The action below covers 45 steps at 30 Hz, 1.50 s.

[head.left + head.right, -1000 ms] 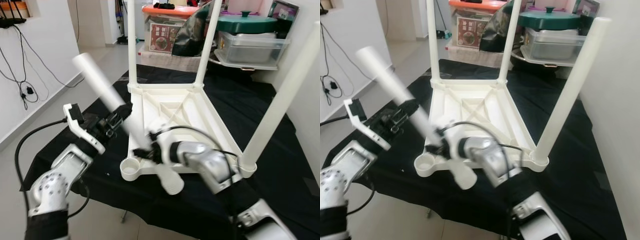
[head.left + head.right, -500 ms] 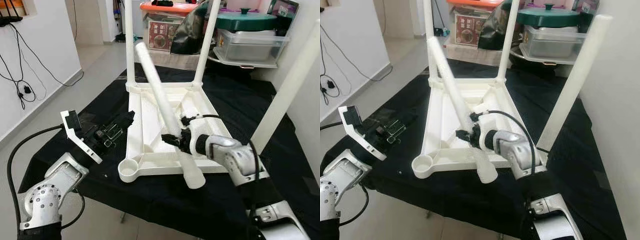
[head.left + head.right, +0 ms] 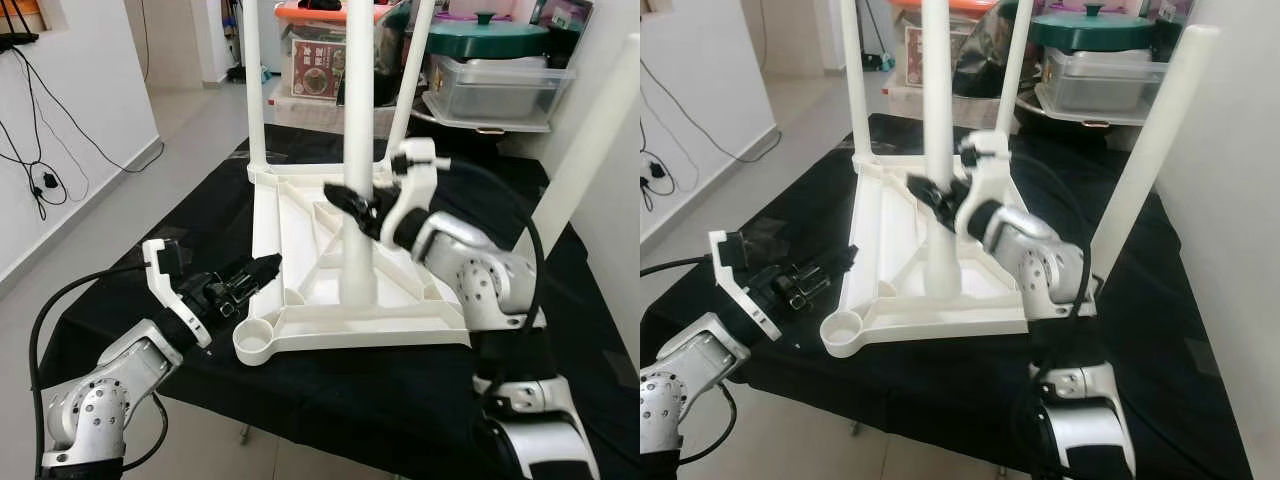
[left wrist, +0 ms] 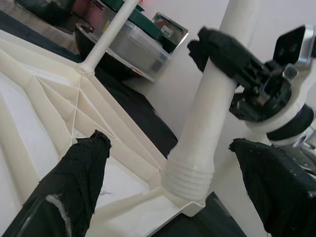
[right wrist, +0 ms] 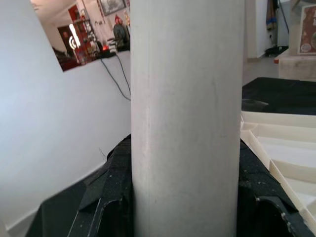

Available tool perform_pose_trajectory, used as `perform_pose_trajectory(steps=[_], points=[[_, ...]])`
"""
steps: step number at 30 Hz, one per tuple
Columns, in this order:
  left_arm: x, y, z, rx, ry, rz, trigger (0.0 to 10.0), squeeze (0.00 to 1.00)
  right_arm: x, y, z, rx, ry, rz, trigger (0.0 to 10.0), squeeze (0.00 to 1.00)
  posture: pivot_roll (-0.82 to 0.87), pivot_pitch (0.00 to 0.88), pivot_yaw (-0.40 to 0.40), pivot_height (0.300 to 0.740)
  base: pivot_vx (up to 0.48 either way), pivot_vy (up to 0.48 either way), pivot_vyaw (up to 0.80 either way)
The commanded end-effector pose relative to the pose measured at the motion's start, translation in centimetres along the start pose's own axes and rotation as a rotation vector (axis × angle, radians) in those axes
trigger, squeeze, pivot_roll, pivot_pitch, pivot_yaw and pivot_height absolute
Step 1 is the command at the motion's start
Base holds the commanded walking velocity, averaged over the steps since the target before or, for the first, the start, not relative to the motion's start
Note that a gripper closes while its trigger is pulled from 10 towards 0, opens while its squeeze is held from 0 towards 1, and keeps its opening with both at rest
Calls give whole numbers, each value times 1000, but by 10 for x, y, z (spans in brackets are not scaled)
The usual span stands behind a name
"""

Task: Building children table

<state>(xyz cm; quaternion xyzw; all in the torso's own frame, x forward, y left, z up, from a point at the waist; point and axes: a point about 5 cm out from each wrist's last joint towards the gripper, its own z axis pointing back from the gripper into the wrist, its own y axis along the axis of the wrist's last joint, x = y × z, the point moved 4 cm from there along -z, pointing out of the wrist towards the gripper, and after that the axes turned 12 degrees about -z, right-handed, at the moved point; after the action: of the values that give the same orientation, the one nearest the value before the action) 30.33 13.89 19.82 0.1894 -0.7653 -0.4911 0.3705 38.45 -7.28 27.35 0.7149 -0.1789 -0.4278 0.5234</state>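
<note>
I've swung the leg (image 3: 358,150) from slanted to upright in my right gripper (image 3: 362,208), pinched on it mid-shaft over the upturned table (image 3: 300,215), left gripper (image 3: 252,275) let go and spread beside the empty corner socket (image 3: 255,339), so next I judge seating its threaded end there.
</note>
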Motion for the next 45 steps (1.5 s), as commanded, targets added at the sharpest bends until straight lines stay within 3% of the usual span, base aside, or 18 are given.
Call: perform_pose_trajectory(steps=[1, 3, 7, 13, 18, 28, 29, 30, 31, 41, 42, 43, 44, 45], points=[[0, -9, 0, -51, -7, -24, 10000, 0, -10, 6, -4, 52, 18, -29, 0, 0, 71, 0, -27, 740, 0, 0, 0], [0, -12, 0, -68, -7, -38, 10000, 0, -16, 6, -7, 63, 28, -43, 0, 0, 71, 0, -27, 740, 0, 0, 0], [2, -18, -5, -87, -22, -54, 10000, 0, -45, -19, -17, 38, 83, -66, 0, 0, 74, 0, -27, 740, 0, 0, 0], [4, -21, -8, -104, -49, -61, 10000, 0, -62, -31, -23, 5, 123, -75, 0, 0, 70, 0, -26, 740, 0, 0, 0], [12, -33, -19, -160, -115, -107, 10000, 0, -88, -44, -31, -39, 193, -73, 0, 0, 68, 0, -22, 740, 0, 0, 0], [18, -47, -19, -219, -175, -147, 10000, 0, -97, -46, -36, -33, 201, -79, 0, 0, 64, 0, -22, 740, 0, 0, 0], [19, -50, -18, -230, -189, -155, 7882, 0, -96, -45, -36, -30, 199, -76, 0, 0, 64, 0, -24, 740, 0, 0, 0], [20, -52, -18, -237, -198, -159, 7882, 0, -96, -44, -37, -29, 198, -74, 0, 0, 64, 0, -24, 740, 0, 0, 0], [20, -54, -17, -245, -195, -169, 0, 0, -95, -43, -37, -27, 196, -71, 0, 0, 65, 0, -24, 740, 0, 0, 0], [17, -61, -13, -278, -182, -214, 0, 0, -89, -35, -37, 2, 177, -73, 0, 0, 68, 0, -29, 740, 0, 0, 0], [15, -61, -14, -281, -168, -222, 824, 0, -89, -33, -37, 8, 176, -73, 0, 0, 71, 0, -31, 740, 0, 0, 0], [15, -61, -14, -281, -168, -222, 824, 0, -89, -33, -37, 8, 176, -73, 0, 0, 71, 0, -31, 740, 0, 0, 0], [13, -62, -15, -288, -157, -230, 10000, 0, -89, -33, -37, 11, 177, -73, 0, 0, 71, 0, -31, 740, 0, 0, 0], [11, -62, -15, -292, -146, -243, 10000, 0, -88, -32, -37, 12, 176, -73, 0, 0, 71, 0, -31, 740, 0, 0, 0]])
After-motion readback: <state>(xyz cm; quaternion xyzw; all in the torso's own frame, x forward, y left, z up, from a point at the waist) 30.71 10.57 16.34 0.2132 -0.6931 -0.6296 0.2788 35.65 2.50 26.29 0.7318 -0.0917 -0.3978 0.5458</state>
